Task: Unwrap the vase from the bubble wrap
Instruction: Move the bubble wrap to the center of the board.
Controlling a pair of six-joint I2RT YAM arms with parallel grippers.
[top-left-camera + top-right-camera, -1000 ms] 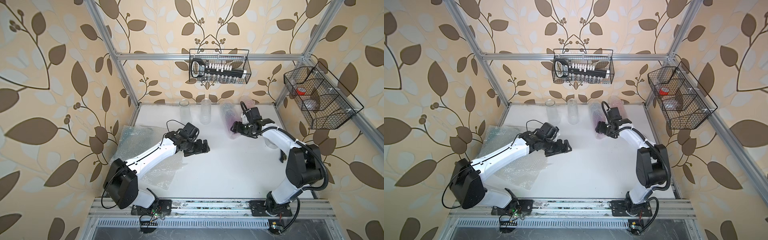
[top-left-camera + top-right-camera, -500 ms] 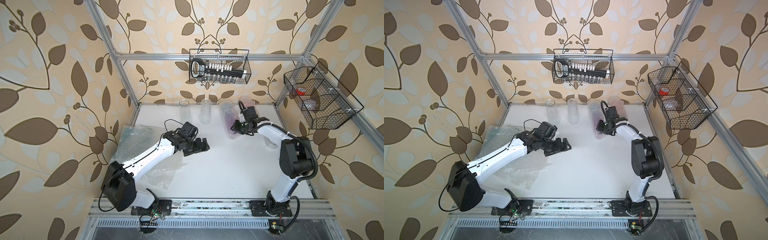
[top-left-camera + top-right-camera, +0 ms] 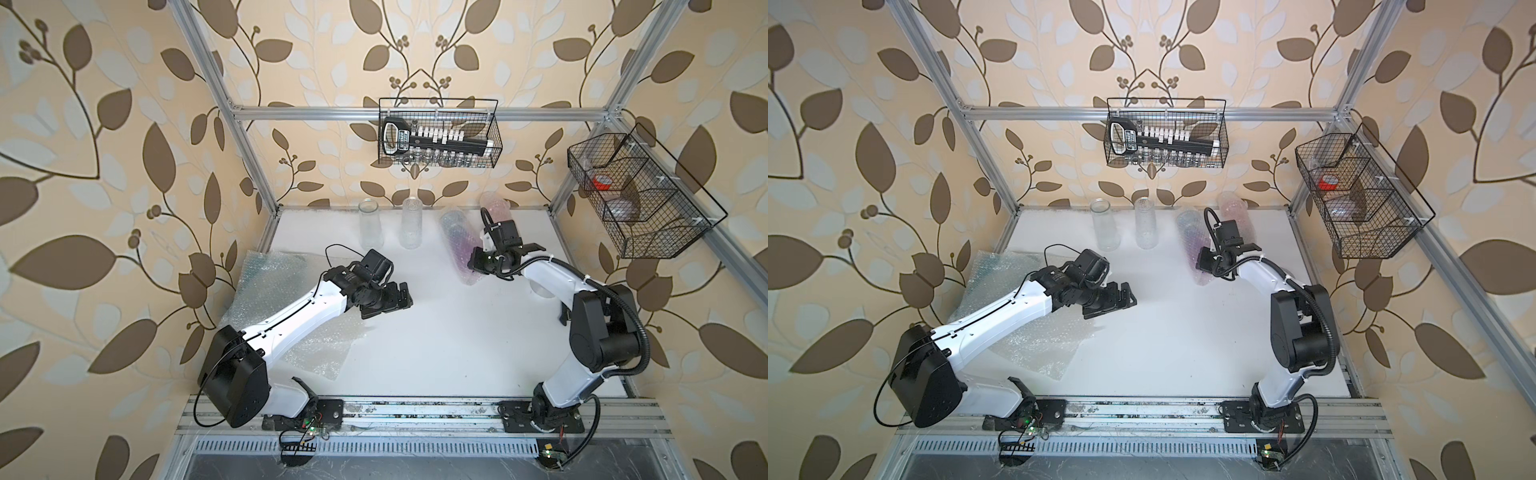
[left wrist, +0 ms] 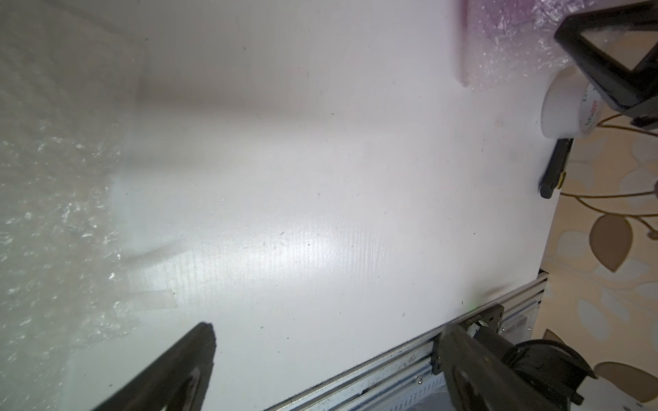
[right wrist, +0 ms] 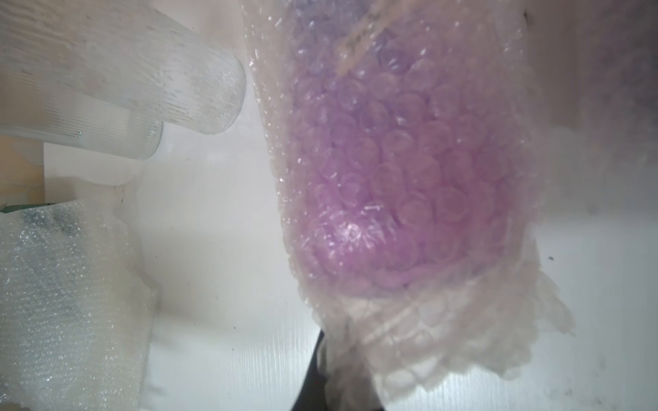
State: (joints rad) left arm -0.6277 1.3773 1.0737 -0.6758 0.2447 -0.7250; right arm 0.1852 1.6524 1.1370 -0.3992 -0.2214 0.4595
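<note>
At the left of both top views, the spare bubble wrap sheets (image 3: 266, 286) (image 3: 1000, 282) lie flat on the white tabletop (image 3: 436, 345), partly under your left arm. Just right of them, your left claw (image 3: 387, 301) (image 3: 1113, 301) hangs over bare tabletop with its jaws spread wide and nothing between them. The left wrist view shows the same: both dark fingers (image 4: 199, 341) stand far apart at the bottom of the frame, with only the white surface between.

Moving right, two clear glass vases (image 3: 370, 226) (image 3: 411, 228) stand upright, unwrapped, at the upper centre near the back wall. Above them a wire basket (image 3: 438, 104) hangs on that wall.

Right of centre, the vase (image 3: 457, 245) (image 3: 1188, 245) is purple and wrapped, leaning toward the back wall. The bubble wrap (image 5: 402, 170) covers it all round. Your right claw (image 3: 476, 264) (image 3: 1203, 262) is at its lower end, jaws closed tight on the bunched loose edge of the bubble wrap, which the right wrist view shows at the bottom of the frame.

Behind it stands a second wrapped pinkish vase (image 3: 496, 208). At the far right a second wire basket (image 3: 648, 245) hangs on the side wall.
</note>
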